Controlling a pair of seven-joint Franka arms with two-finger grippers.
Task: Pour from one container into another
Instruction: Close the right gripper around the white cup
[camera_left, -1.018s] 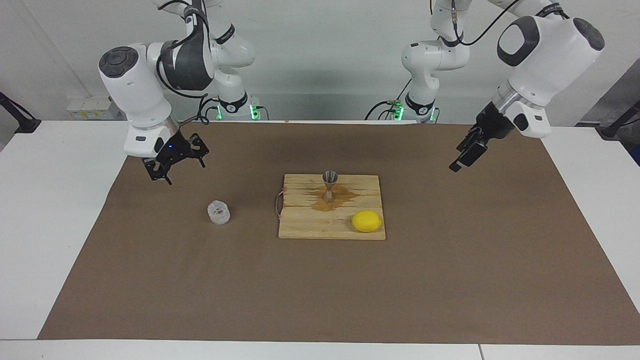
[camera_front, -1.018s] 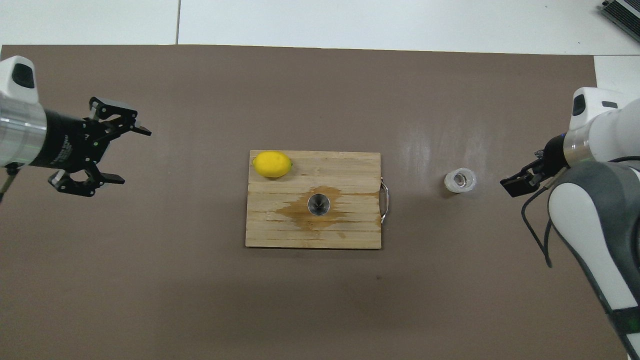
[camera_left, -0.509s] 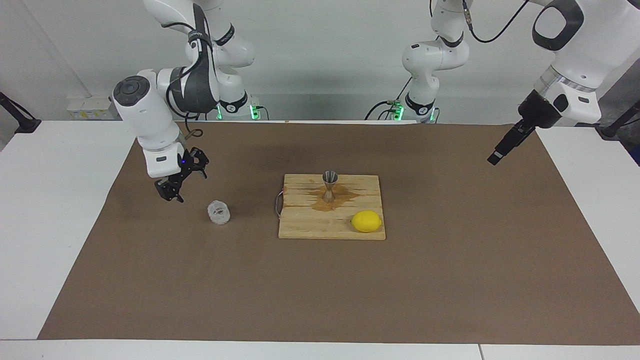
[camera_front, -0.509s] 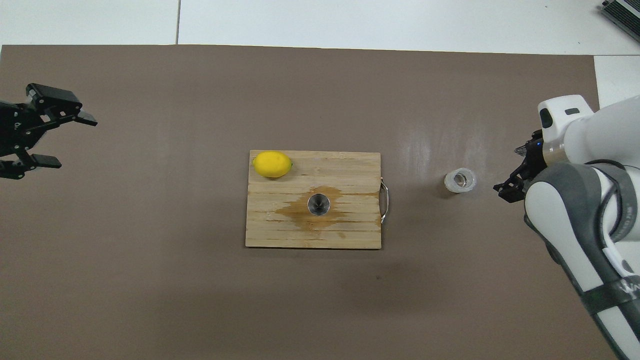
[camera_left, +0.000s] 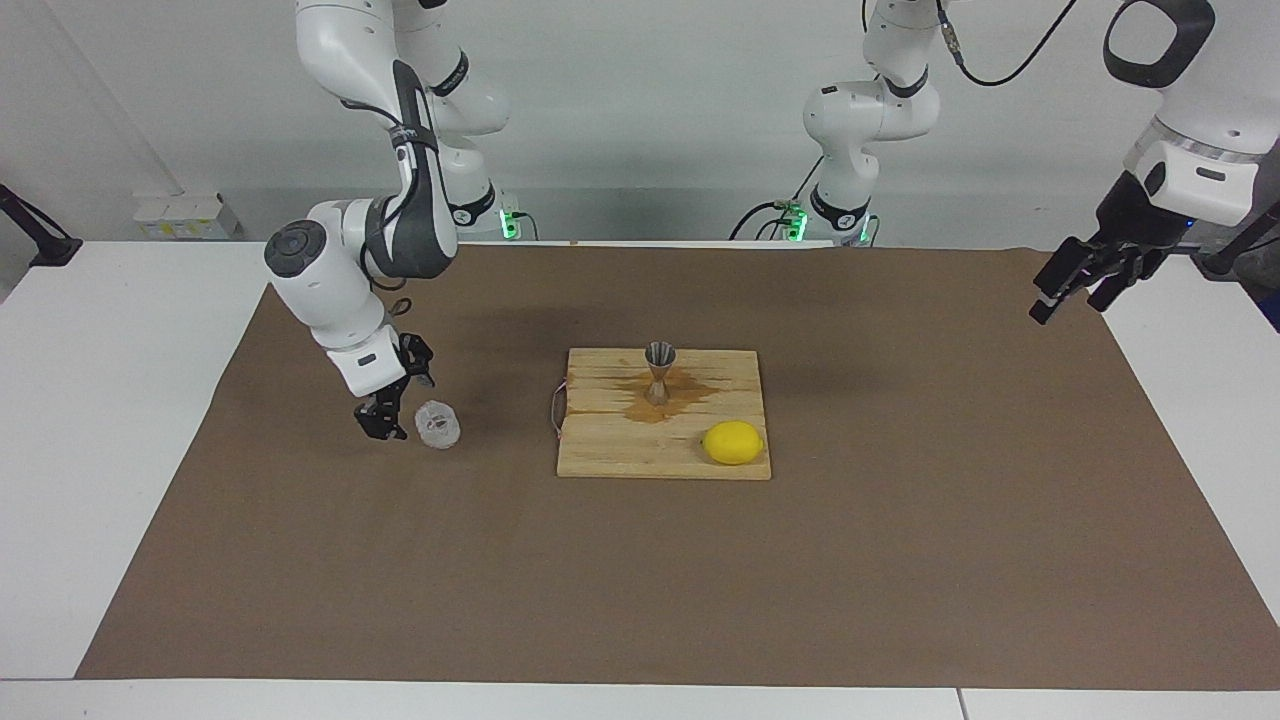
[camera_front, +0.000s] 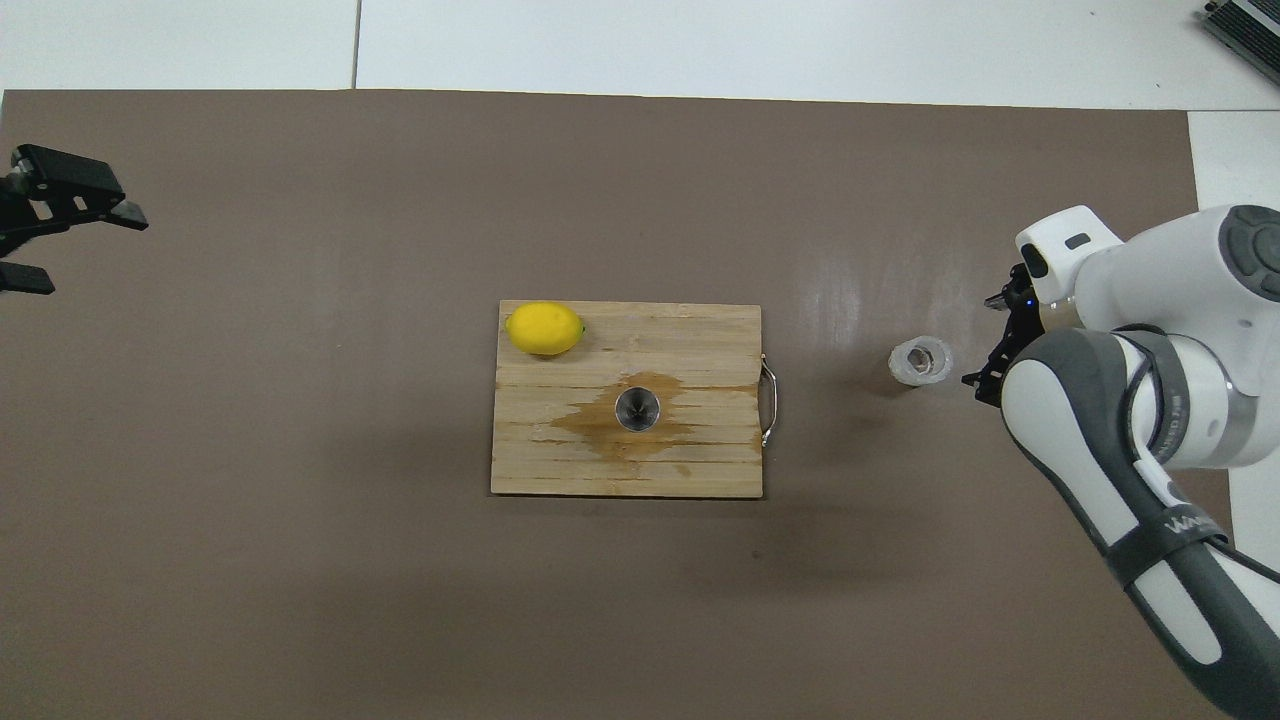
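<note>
The clear bumpy cup (camera_left: 437, 424) (camera_front: 921, 361) stands on the brown mat toward the right arm's end of the table. My right gripper (camera_left: 397, 404) (camera_front: 987, 345) is low beside it, open, a small gap away and holding nothing. The steel jigger (camera_left: 659, 372) (camera_front: 637, 409) stands upright on a wet brown stain on the wooden board (camera_left: 620, 455) (camera_front: 700, 335). My left gripper (camera_left: 1076, 297) (camera_front: 70, 245) hangs open and empty in the air over the mat's edge at the left arm's end.
A yellow lemon (camera_left: 733, 442) (camera_front: 544, 328) lies on the board's corner, farther from the robots than the jigger. A thin metal handle (camera_front: 768, 404) sticks out of the board's side that faces the cup. The brown mat (camera_left: 640, 580) covers most of the white table.
My right gripper has come down and moved in beside the clear cup. My left gripper has drawn back toward the left arm's end of the table. Cup, jigger and lemon have not moved.
</note>
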